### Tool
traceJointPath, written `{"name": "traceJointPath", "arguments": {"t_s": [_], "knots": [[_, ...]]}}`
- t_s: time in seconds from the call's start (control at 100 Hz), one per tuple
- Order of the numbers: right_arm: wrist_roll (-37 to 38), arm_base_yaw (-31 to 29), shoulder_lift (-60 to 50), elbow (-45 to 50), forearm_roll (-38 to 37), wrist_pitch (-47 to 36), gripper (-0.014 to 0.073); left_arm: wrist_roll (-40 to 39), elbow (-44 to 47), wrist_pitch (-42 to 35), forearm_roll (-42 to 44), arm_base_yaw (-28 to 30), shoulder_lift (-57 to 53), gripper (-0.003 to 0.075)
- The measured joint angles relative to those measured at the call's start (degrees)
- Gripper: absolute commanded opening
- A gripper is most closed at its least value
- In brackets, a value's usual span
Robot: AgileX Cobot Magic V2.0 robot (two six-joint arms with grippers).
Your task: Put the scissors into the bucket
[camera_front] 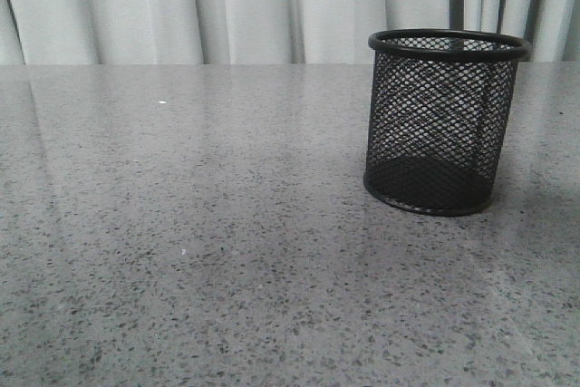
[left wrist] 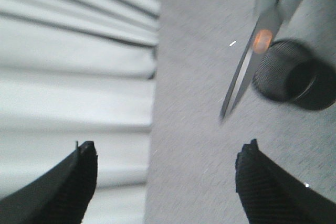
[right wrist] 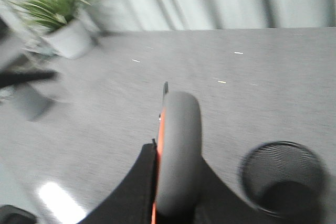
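The bucket (camera_front: 446, 122) is a black wire-mesh cup standing upright and empty on the grey table's right side; neither gripper shows in the front view. My right gripper (right wrist: 177, 169) is shut on the scissors (right wrist: 178, 150), clamping the grey handle with its orange lining edge-on, in the air above the table, with the bucket (right wrist: 283, 179) beside and below it. In the left wrist view the scissors (left wrist: 252, 59) hang with slim blades pointing down, orange rivet showing, beside the bucket (left wrist: 294, 74). My left gripper (left wrist: 167, 153) is open and empty, well apart from them.
The grey speckled table (camera_front: 208, 224) runs back to white curtains (camera_front: 227, 2). In the right wrist view a potted plant (right wrist: 58, 19) stands off the table's far corner beside dark blurred shapes.
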Motion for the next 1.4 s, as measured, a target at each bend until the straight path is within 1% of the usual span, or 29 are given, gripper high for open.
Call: {"name": "traceJointPath", "arguments": {"t_s": [0.01,0.04,0.14,0.21,0.29,0.44,0.62,0.76,0.93,1.05,1.2,1.4], "knots": [[0.72,0.0,0.25,-0.46,0.0,0.6,-0.005,-0.12,0.0,0.12,0.33,0.0,-0.43,0.051],[2.16,0.0,1.28,-2.34,-3.68,1.96,-0.005,-0.52,0.0,0.49,1.56,0.0,-1.31,0.051],[6.11,0.0,5.95,-9.36,-12.35,7.92,-0.005,-1.74,-0.1,0.96,4.63,0.0,-4.52,0.051],[7.64,0.0,9.21,-13.68,-15.95,13.04,-0.005,-2.75,-0.23,1.09,5.65,0.0,-6.76,0.051],[8.37,0.0,12.56,-17.67,-18.12,18.28,-0.005,-3.99,-0.35,1.44,6.18,0.0,-9.29,0.051],[10.04,0.0,16.99,-21.86,-20.62,20.0,-0.005,-4.69,-0.47,1.81,6.99,0.0,-12.39,0.051],[11.19,0.0,18.16,-22.1,-24.61,20.34,-0.005,-4.78,-0.47,2.0,8.13,0.0,-13.92,0.051],[11.19,0.27,18.24,-20.88,-24.98,20.38,-0.005,-4.78,-0.47,2.0,9.77,0.0,-14.17,0.051],[11.73,3.58,18.24,-16.25,-25.09,20.38,-0.005,-4.78,-0.47,0.99,10.02,0.0,-14.17,0.051],[11.94,5.33,18.58,-15.22,-25.09,20.48,-0.005,-4.83,-0.47,0.05,10.11,0.0,-14.17,0.051],[12.02,5.44,19.59,-15.22,-25.67,20.48,-0.005,-4.83,-0.47,-0.04,10.11,0.0,-14.17,0.051],[12.02,5.44,23.74,-15.22,-26.75,20.37,-0.005,-4.83,-0.47,-0.04,10.11,0.0,-13.68,0.051]]}}
